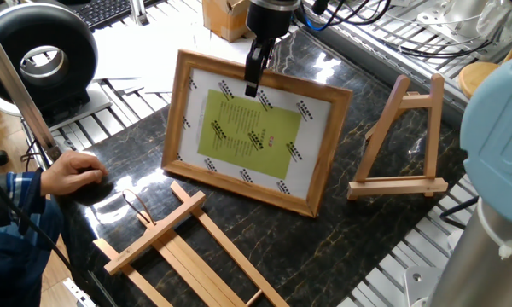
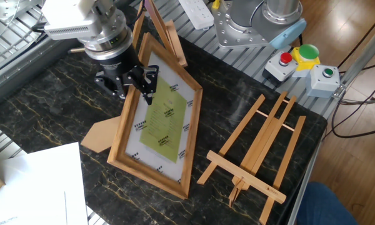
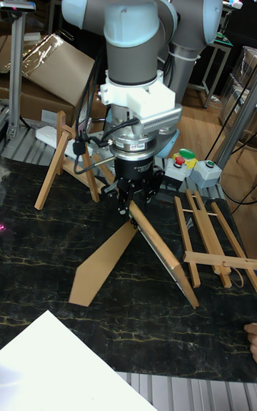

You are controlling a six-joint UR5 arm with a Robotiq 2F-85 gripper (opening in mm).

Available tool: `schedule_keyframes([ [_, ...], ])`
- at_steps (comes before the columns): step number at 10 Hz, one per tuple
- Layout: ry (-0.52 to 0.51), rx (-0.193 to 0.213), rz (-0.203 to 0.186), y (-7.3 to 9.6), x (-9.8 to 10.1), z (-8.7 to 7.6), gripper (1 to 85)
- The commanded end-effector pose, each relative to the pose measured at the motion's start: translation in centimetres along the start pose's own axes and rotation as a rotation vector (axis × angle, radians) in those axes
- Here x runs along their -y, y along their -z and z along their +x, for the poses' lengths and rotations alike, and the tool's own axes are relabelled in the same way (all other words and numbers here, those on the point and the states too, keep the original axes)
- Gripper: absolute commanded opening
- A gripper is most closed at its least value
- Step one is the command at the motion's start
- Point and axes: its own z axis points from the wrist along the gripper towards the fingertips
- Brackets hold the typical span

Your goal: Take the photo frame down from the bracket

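Jaws (image 1: 252, 83) clamped on photo frame (image 1: 250, 136), bottom edge on black marble table (image 1: 350, 239)

Arm: pale blue-grey joint caps, silver tube links, white camera block, black hand (image 3: 134, 205), black cables.

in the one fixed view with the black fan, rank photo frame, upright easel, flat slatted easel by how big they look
1. photo frame
2. flat slatted easel, long but partly cut off and nearer the camera, so its rank against the frame is unsure
3. upright easel, clearly smallest
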Motion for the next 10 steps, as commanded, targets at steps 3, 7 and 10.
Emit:
schedule_keyframes([
  [3, 0.008, 0.022, -0.038, -0.9, 1.3, -0.6, 44.7],
  [7, 0.049, -0.023, 0.030, -0.9, 4.4, 0.8, 54.7],
  [10, 0.052, -0.022, 0.044, -1.6, 5.4, 0.9, 56.3],
])
